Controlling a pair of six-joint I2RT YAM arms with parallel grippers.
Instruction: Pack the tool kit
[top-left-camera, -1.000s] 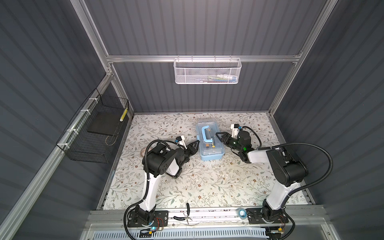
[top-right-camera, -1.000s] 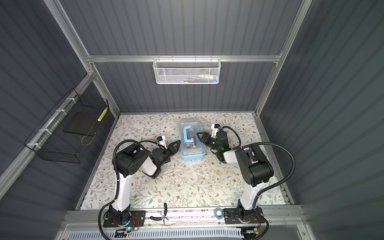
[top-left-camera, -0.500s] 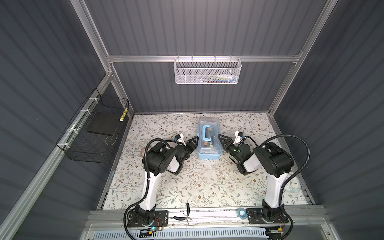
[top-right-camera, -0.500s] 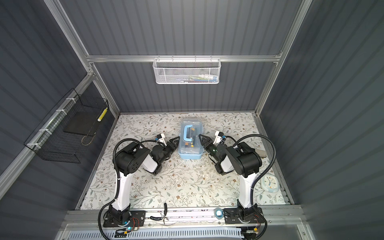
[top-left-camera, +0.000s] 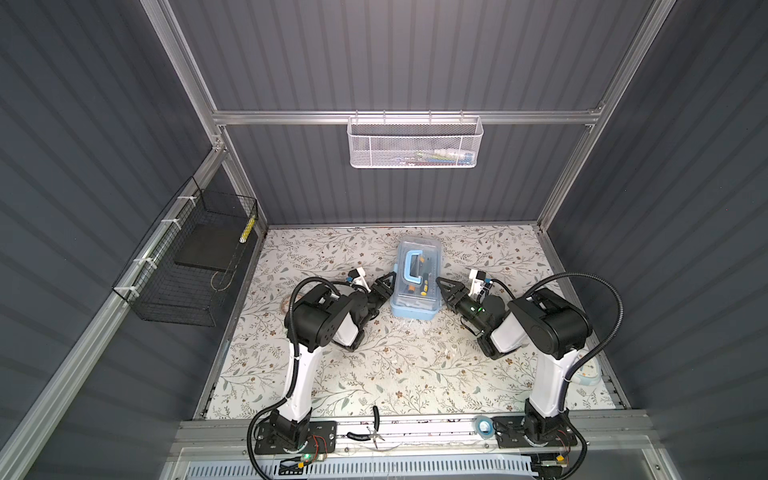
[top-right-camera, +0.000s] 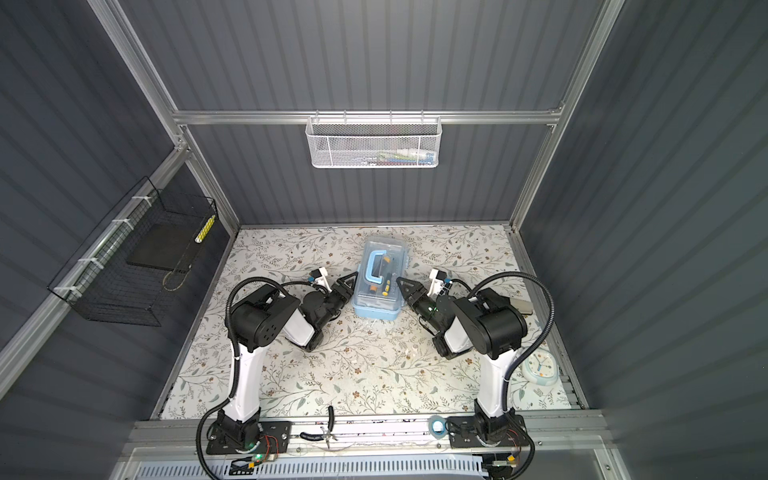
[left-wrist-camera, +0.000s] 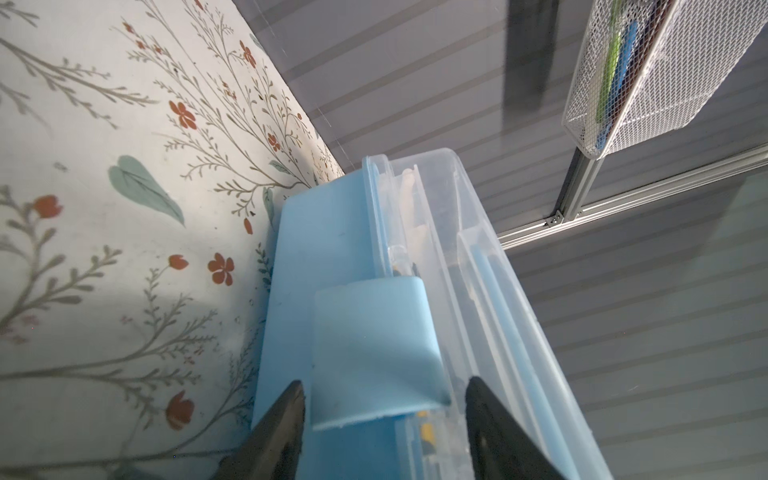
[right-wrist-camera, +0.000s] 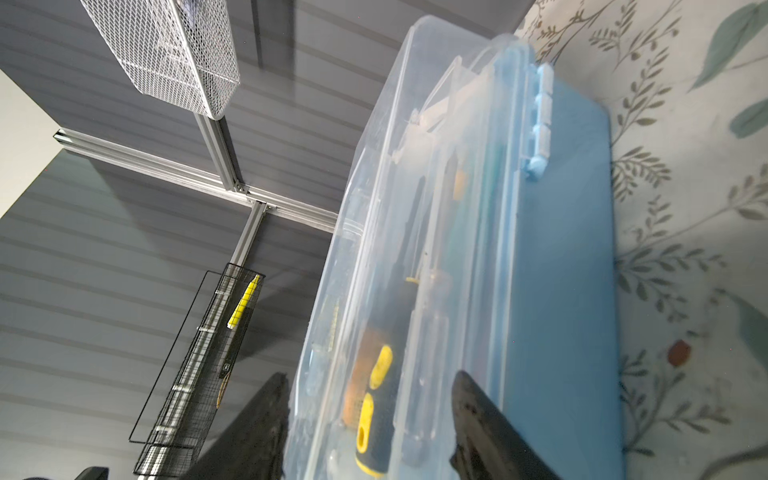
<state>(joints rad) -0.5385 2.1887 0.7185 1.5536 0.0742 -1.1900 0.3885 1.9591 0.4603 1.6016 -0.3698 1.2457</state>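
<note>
the tool kit case (top-left-camera: 417, 286) stands flat on the flowered table (top-left-camera: 374, 365), in the middle and nearer to the back wall. its clear lid lies down on the light-blue base and the blue handle (top-left-camera: 411, 266) is on top. through the lid a yellow-black screwdriver (right-wrist-camera: 370, 415) shows inside.

the left gripper (top-left-camera: 386, 282) is at the left side of the case. in the left wrist view its jaws stand apart, one on each side of the blue latch (left-wrist-camera: 374, 345), with a small gap at both sides, so it holds nothing.

the right gripper (top-left-camera: 441, 286) is at the right side of the case, where the hinge (right-wrist-camera: 540, 120) is. its jaws also stand apart, with the edge of the lid between them; i cannot tell if they touch the plastic.

a white mesh basket (top-left-camera: 414, 145) hangs on the back wall and a black wire basket (top-left-camera: 187, 266) on the left wall. black-handled pliers (top-left-camera: 374, 432) lie on the front rail.
</note>
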